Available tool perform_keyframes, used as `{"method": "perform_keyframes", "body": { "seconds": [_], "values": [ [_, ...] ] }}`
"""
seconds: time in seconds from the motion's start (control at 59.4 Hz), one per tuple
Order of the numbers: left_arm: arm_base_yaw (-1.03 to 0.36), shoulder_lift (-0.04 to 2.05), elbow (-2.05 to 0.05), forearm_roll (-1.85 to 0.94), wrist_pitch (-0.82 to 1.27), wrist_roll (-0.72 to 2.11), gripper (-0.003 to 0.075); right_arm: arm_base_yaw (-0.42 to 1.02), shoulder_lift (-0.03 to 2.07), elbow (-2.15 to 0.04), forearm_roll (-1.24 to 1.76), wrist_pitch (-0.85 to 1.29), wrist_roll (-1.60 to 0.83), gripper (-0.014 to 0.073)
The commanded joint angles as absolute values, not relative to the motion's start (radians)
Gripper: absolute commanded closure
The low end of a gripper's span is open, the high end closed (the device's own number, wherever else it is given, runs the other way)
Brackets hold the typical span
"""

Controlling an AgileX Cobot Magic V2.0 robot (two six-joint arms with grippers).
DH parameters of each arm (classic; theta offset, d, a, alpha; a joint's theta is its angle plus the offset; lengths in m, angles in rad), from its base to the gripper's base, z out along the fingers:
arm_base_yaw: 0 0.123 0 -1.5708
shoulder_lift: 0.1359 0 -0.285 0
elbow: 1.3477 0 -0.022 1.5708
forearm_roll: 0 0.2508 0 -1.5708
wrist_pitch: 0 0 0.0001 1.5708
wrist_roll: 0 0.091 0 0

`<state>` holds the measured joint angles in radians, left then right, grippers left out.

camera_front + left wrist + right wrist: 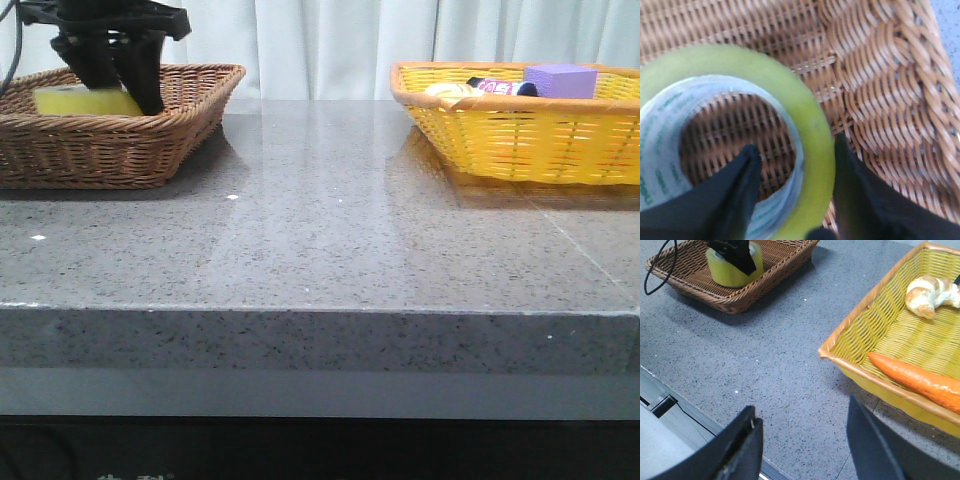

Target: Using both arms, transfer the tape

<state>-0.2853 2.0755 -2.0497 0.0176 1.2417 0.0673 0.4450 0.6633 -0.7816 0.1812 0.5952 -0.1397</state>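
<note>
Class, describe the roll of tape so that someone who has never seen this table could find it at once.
Start at the brown wicker basket on the table's left side, not the yellow one. Inside stands a wide roll of translucent yellow packing tape. Its white core with green print sets it apart, and the black left gripper straddles its wall.

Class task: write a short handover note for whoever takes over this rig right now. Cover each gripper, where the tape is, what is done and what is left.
Left gripper: open, one finger inside the core of the tape, one outside its wall, just letting go.
Right gripper: open, empty, above the table near the yellow basket.
Tape: lying in the brown wicker basket.
Done: tape transferred to the brown basket.
Left: move the left gripper clear of the tape.
</note>
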Motion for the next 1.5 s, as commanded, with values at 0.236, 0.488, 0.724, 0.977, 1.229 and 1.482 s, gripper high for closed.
{"method": "perform_keyframes", "body": {
  "seconds": [0.236,0.488,0.724,0.977,1.229,1.482],
  "values": [
    [-0.285,2.007,-2.077,0.017,1.229,0.061,0.0167,0.441,0.660,-0.805,0.191,0.520,-0.148,0.0181],
    [-0.287,1.885,-2.077,-0.043,1.237,0.061,0.0167,0.441,0.660,-0.805,0.191,0.520,-0.148,0.0181],
    [-0.347,1.721,-2.044,-0.084,1.268,0.097,0.0167,0.441,0.660,-0.805,0.191,0.520,-0.148,0.0181],
    [-0.500,1.504,-1.841,0.014,1.184,0.079,0.0176,0.441,0.660,-0.805,0.191,0.520,-0.148,0.0181],
    [-0.539,1.274,-1.539,0.014,1.035,0.034,0.0176,0.441,0.660,-0.805,0.191,0.520,-0.148,0.0181],
    [-0.539,1.029,-1.207,0.000,0.842,-0.019,0.0176,0.441,0.660,-0.805,0.191,0.519,-0.148,0.0181]
  ]
}}
